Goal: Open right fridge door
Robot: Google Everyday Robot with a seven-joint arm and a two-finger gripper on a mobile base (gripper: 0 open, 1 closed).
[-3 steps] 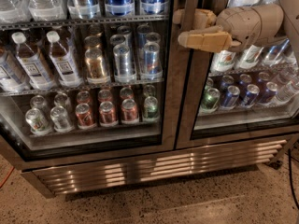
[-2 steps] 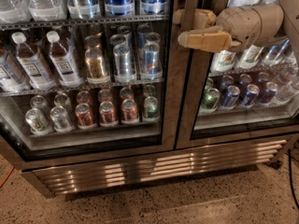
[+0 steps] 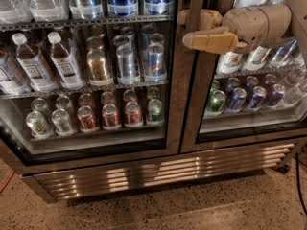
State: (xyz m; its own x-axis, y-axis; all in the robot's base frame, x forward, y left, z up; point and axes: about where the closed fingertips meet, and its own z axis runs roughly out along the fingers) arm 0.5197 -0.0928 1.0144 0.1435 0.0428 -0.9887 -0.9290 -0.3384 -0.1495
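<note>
Door: we see the tall, steel-framed glass right fridge door (image 3: 254, 119).
End effector (image 3: 184, 28): beige, fingers together, at its left edge.

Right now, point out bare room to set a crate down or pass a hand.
Bare: the speckled floor below the steel grille. Crowded: shelves behind the glass are packed with cans and bottles; the gripper sits at the inner edge of the right fridge door, crowding that gap.
</note>
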